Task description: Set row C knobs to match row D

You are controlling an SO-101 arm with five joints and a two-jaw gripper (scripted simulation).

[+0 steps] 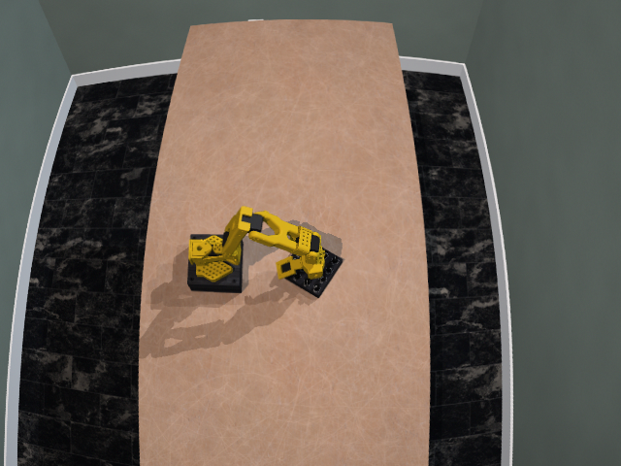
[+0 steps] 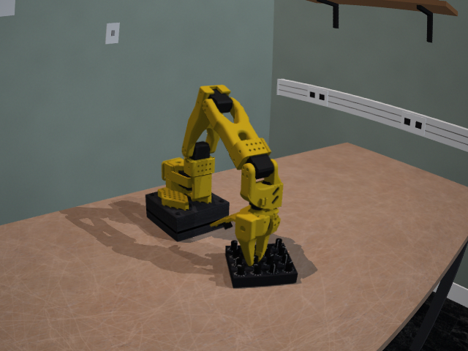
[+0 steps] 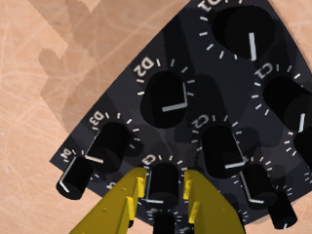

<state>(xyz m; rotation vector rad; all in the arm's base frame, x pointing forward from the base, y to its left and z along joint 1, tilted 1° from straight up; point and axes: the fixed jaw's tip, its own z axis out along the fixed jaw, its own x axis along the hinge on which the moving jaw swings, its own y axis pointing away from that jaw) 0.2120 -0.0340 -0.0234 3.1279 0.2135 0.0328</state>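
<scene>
Knob box [image 1: 319, 295] [image 2: 264, 280] [image 3: 197, 54] lies beneath the gripper [image 1: 313, 268] [image 2: 255, 262] [image 3: 165, 176], whose fingers are slightly apart, one on either side of knob C3 [image 3: 163, 184], with visible gaps and no grip on it. Past C3, another knob [image 3: 164, 224] is cut off by the wrist view's lower edge; the fingers cover nearby markings. From above, the gripper hides part of the box, which rests on the table [image 1: 280, 125] [image 2: 131, 306] [image 3: 29, 24]. D1's label is clipped.
</scene>
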